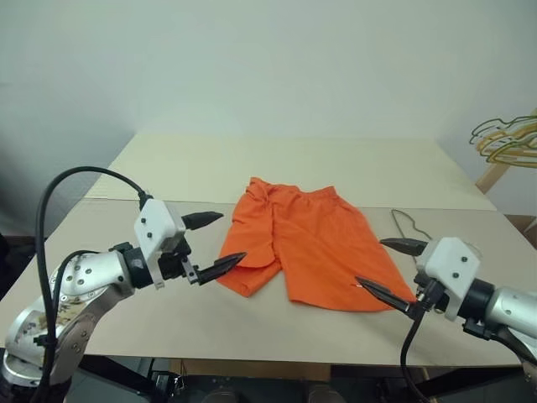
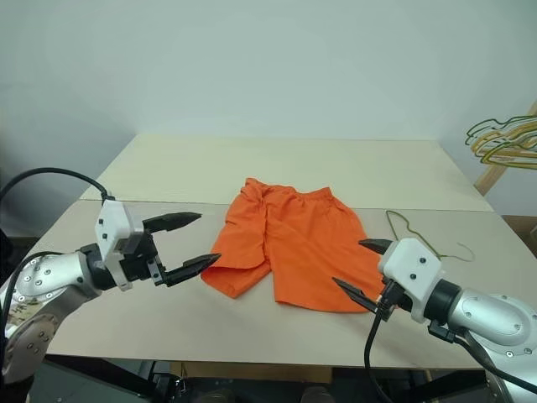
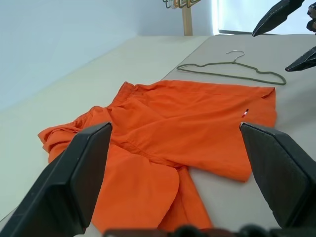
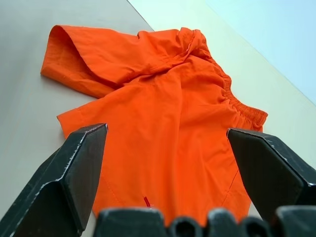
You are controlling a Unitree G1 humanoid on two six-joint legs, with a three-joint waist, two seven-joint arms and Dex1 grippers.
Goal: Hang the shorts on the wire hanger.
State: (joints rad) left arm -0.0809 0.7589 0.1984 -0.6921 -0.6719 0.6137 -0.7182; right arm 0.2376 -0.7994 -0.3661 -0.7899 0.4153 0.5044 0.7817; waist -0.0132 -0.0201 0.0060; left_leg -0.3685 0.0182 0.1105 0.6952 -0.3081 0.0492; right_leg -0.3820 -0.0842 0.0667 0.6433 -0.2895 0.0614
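On the pale beige tabletop (image 1: 168, 319) the bright orange fabric shorts (image 1: 306, 239) lie flat between both spread, empty pincers, left gripper (image 1: 210, 245) and right gripper (image 1: 388, 267), while the thin olive-green wire hanger (image 2: 419, 233) rests just beyond the right gripper, probably the nearer arm.
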